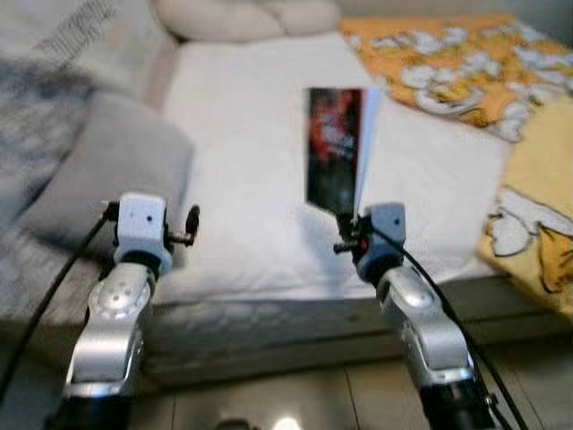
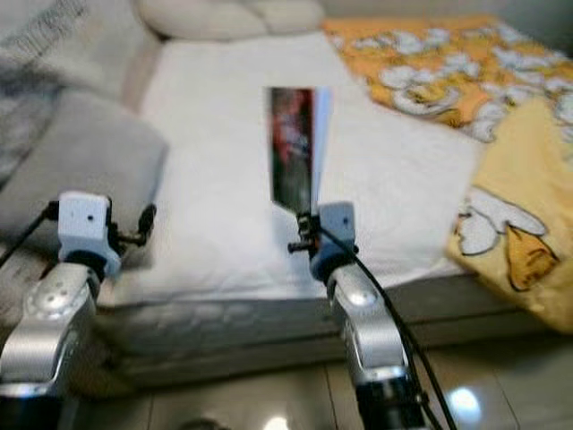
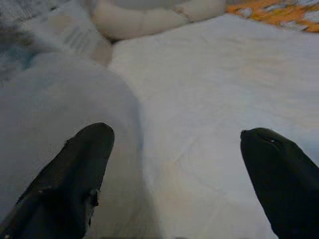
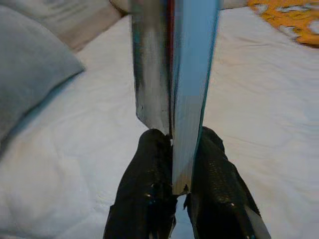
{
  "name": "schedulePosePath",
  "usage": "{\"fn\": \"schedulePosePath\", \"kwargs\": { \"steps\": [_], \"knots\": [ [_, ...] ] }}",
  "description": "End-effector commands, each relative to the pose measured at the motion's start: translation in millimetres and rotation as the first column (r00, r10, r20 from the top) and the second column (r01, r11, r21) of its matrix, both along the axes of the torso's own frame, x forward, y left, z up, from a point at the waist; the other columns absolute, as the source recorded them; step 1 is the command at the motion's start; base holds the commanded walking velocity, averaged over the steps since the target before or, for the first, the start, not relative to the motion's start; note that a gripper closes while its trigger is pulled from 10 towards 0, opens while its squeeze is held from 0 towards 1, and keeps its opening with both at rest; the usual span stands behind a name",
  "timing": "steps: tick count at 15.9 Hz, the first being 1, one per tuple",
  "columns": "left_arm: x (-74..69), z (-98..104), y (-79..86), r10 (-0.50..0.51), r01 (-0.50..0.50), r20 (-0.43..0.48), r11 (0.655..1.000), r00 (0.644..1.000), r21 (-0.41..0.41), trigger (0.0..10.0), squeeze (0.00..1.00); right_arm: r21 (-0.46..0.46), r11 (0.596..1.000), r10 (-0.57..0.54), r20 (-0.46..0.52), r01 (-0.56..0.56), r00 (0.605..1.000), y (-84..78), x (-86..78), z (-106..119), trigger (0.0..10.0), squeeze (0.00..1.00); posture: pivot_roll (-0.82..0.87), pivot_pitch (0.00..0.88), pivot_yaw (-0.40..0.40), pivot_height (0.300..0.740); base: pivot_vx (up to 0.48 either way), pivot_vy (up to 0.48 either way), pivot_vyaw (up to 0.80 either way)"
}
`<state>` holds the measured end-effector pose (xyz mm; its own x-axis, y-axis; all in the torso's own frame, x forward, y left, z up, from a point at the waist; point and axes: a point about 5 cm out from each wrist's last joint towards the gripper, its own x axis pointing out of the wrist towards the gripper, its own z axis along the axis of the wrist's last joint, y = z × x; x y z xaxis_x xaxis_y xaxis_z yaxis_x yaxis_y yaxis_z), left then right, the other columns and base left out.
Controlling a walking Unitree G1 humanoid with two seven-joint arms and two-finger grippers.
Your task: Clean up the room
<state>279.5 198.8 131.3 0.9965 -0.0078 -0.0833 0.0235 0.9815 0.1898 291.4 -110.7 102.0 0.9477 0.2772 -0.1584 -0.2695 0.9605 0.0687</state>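
A book (image 1: pixel 336 148) with a dark red-and-black cover and white page edges is held upright above the white bed (image 1: pixel 242 152). My right gripper (image 4: pixel 174 164) is shut on the book's (image 4: pixel 172 74) lower corner, one black finger on each side. My left gripper (image 3: pixel 174 164) hovers open over the bed's left side, near the grey pillow (image 1: pixel 107 170); nothing lies between its fingers (image 3: pixel 75 169). Its wrist (image 1: pixel 143 224) is raised near the bed's front edge.
An orange and yellow duck-print blanket (image 1: pixel 483 81) covers the bed's right side and hangs over the front corner. A cream pillow (image 1: pixel 251 16) lies at the head, and a grey patterned cover (image 1: pixel 45 63) at the left. Glossy tiled floor (image 1: pixel 286 399) runs below.
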Motion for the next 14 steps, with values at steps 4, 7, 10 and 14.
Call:
{"fn": "schedulePosePath", "kwargs": {
  "steps": [4, 7, 10, 14],
  "knots": [
    [1.7, 0.2, -5.7, -0.021, 0.021, 0.002, 1.0, 1.0, -0.001, 10.0, 0.0, -0.015, 1.0, 0.009, 0.041, -0.009, 0.999, -5.9, 2.2, 9.0, 10.0, 0.0, 0.03, 0.0, 0.019, 0.74, 0.343, 0.0, 0.0],
    [3.2, 1.5, -4.0, -0.019, 0.019, 0.004, 1.0, 1.0, 0.002, 10.0, 0.0, -0.013, 0.999, 0.034, 0.045, -0.033, 0.998, -1.8, 2.0, 9.8, 10.0, 0.0, 0.03, 0.0, 0.021, 0.74, 0.35, 0.0, 0.78],
    [2.1, 0.9, -4.1, -0.02, 0.02, 0.001, 1.0, 1.0, 0.003, 10.0, 0.0, 0.017, 0.999, 0.039, 0.031, -0.039, 0.999, -3.1, 0.1, 8.3, 10.0, 0.0, 0.03, 0.0, 0.02, 0.74, 0.35, 0.0, 0.0],
    [2.4, 0.6, -3.4, -0.024, 0.024, 0.0, 1.0, 1.0, 0.008, 10.0, 0.0, 0.021, 0.999, 0.048, 0.03, -0.049, 0.998, -1.9, -0.3, 8.2, 10.0, 0.0, 0.03, 0.0, 0.02, 0.74, 0.35, 0.0, 0.0]
  ]
}}
